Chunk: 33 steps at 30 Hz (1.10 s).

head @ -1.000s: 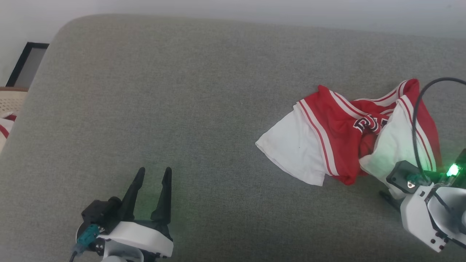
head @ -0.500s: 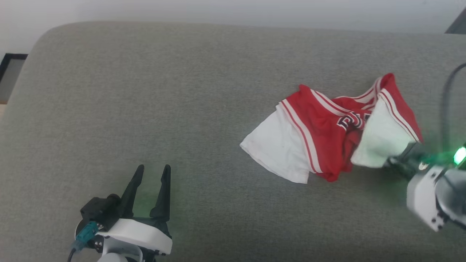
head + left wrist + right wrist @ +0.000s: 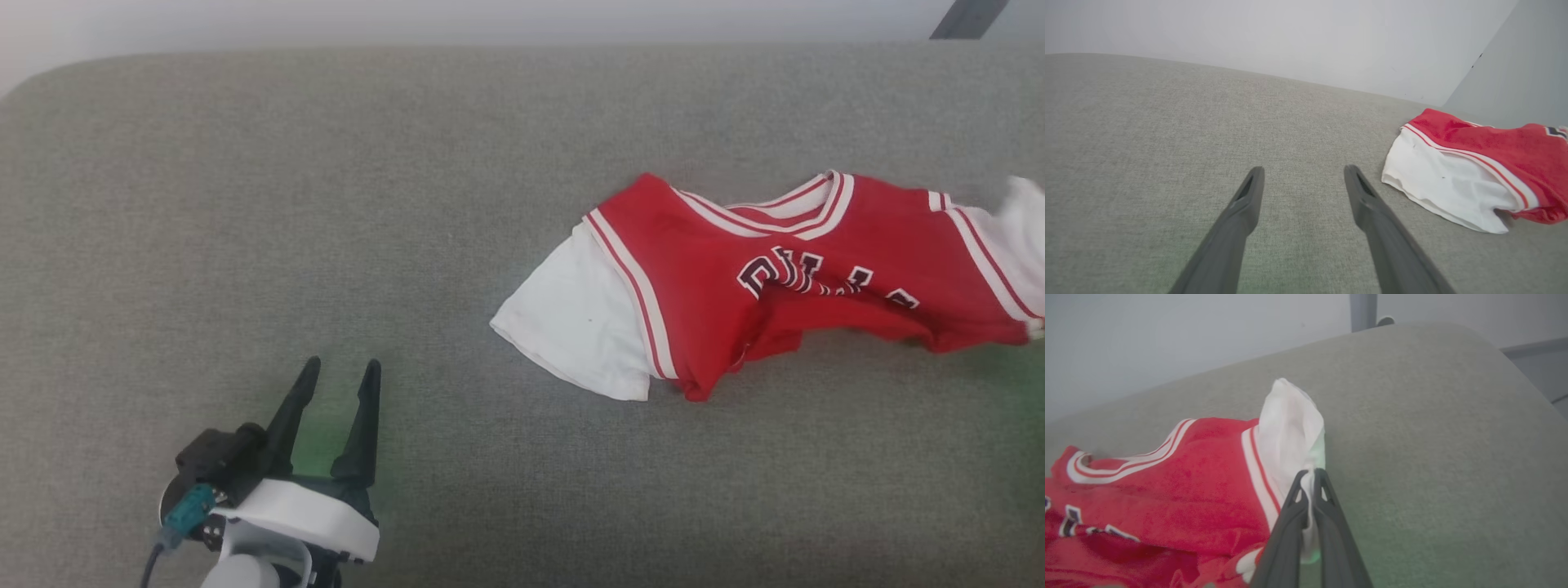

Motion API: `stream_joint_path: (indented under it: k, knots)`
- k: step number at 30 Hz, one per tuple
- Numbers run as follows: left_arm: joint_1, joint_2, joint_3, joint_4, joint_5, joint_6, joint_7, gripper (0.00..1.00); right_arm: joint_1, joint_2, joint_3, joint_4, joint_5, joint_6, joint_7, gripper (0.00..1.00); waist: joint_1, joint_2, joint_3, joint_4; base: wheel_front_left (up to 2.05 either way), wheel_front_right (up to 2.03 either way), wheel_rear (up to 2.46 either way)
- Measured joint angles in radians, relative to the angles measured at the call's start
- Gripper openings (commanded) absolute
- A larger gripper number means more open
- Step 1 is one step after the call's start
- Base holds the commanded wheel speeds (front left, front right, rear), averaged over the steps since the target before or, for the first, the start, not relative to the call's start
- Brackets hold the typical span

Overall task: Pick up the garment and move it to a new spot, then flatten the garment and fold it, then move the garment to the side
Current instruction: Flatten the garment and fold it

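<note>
- Garment point(image 3: 759, 278) lies on the right half of the grey cushion point(image 3: 326, 204) in my head view, with the red chest and its dark lettering facing up. Its right end runs off the frame.
- The spread sleeve point(image 3: 571, 327), white, lies flat on the cushion and points toward the middle.
- My right gripper point(image 3: 1311, 473), seen from its own wrist, is clamped on the gripped sleeve point(image 3: 1290, 424). The fingers are pressed together with white cloth between them, and the sleeve stands up in a peak off the cushion.
- My left gripper point(image 3: 342, 365) sits at the lower left of the head view, fingers spread with nothing between them, well apart from the garment.
- I see a wide bare stretch of cushion between the left gripper and the spread sleeve, and more bare fabric beyond, up to the far edge.
- That far edge meets a pale wall point(image 3: 1249, 32), and the cushion rounds off at the upper left of the head view.
- From the right wrist, the cushion curves to a rounded corner beyond the gripped sleeve, with bare fabric up to it.
</note>
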Motion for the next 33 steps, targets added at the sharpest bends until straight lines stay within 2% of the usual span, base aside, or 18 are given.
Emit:
stream_joint_path:
  k: [3, 6, 8, 11, 12, 15, 19, 25, 29, 33]
  knots:
    - [-0.02, 0.014, -0.012, -0.001, -0.002, 0.0, 0.0, 1.0, -0.032, 0.04, -0.087, 0.132, 0.047, 0.0, -0.011, 0.0, 0.0, 0.0, 0.017, -0.005, 0.0, 0.0, 0.0]
    - [-0.036, 0.024, -0.02, -0.003, -0.006, 0.0, 0.0, 1.0, -0.083, 0.056, -0.13, 0.264, 0.031, 0.0, -0.031, 0.0, 0.0, 0.0, 0.037, -0.003, 0.0, 0.0, 0.0]
    - [-0.048, 0.032, -0.028, -0.002, -0.01, 0.0, 0.0, 1.0, -0.107, 0.058, -0.141, 0.349, -0.007, 0.001, -0.055, 0.0, 0.0, 0.0, 0.05, 0.001, 0.0, 0.0, 0.0]
    - [-0.064, 0.046, -0.04, 0.0, -0.017, 0.0, 0.0, 1.0, -0.126, 0.081, -0.129, 0.412, -0.042, 0.0, -0.087, 0.0, 0.0, 0.0, 0.062, 0.008, 0.0, 0.0, 0.0]
    - [-0.071, 0.056, -0.042, 0.001, -0.02, 0.0, 0.0, 1.0, -0.133, 0.09, -0.126, 0.423, -0.055, 0.0, -0.105, 0.06, 0.0, 0.0, 0.064, 0.006, 0.0, 0.0, 0.0]
    - [-0.096, 0.093, -0.053, -0.003, -0.031, 0.0, 0.0, 1.0, -0.142, 0.106, -0.119, 0.445, -0.07, 0.0, -0.164, 1.0, 0.0, 0.0, 0.058, -0.005, 0.0, 0.0, 0.0]
    - [-0.134, 0.166, -0.101, -0.01, -0.049, 0.0, 0.0, 1.0, -0.124, 0.112, -0.102, 0.434, -0.097, 0.0, -0.275, 1.0, 0.0, 0.0, 0.032, -0.026, 0.0, 0.0, 0.0]
    - [-0.283, 0.312, -0.285, -0.014, -0.105, 0.0, 0.036, 1.0, -0.033, 0.089, -0.136, 0.289, -0.152, 0.0, -0.337, 1.0, 0.0, 0.0, -0.009, -0.074, 0.0, 0.0, 0.0]
    - [-0.437, 0.391, -0.443, -0.021, -0.23, 0.0, 0.203, 1.0, 0.03, 0.113, -0.254, 0.086, -0.226, 0.0, -0.342, 1.0, 0.0, 0.0, -0.022, -0.116, 0.0, 0.0, 0.0]
    - [-0.583, 0.419, -0.59, -0.007, -0.445, 0.0, 0.463, 1.0, 0.1, 0.191, -0.308, -0.077, -0.3, 0.0, -0.342, 1.0, 0.0, 0.0, -0.023, -0.16, 0.0, 0.0, 0.0]
